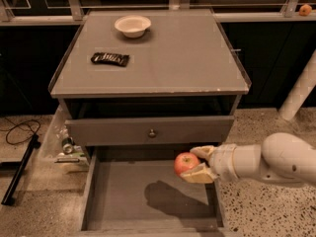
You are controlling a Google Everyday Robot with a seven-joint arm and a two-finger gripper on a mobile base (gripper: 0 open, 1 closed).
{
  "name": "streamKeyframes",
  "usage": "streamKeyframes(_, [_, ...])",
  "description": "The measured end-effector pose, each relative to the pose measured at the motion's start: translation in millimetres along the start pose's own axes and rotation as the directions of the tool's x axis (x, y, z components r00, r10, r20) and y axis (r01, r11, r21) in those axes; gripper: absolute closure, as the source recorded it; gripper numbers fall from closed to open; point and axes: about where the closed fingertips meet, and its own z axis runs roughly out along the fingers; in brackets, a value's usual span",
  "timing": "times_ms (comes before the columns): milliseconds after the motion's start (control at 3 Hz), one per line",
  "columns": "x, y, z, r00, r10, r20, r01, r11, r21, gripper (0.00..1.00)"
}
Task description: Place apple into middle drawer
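Observation:
The red apple (185,162) is held in my gripper (196,164), whose pale fingers are shut on it from above and below. It hangs over the right part of the open middle drawer (123,191), a wide shallow grey box pulled out at the bottom of the cabinet. The drawer floor is bare, with the arm's shadow on it. My arm (266,161) reaches in from the right.
A grey drawer front with a round knob (152,132) sits above the open drawer. On the cabinet top lie a white bowl (132,25) and a dark snack bar (110,59). A small orange fruit (305,9) sits far back right. Cables and clutter lie on the floor at left.

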Motion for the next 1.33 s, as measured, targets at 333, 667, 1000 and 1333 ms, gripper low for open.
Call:
streamKeyframes(333, [30, 8, 30, 1.0, -0.01, 0.025, 0.01, 0.9999, 0.004, 1.0])
streamKeyframes(667, [52, -4, 75, 0.997, 0.008, 0.077, -0.008, 0.9999, 0.01, 1.0])
streamKeyframes(1000, [53, -4, 75, 0.997, 0.008, 0.076, -0.008, 0.9999, 0.01, 1.0])
streamKeyframes(1333, [60, -7, 93, 0.998, 0.011, 0.063, -0.012, 0.9998, 0.017, 1.0])
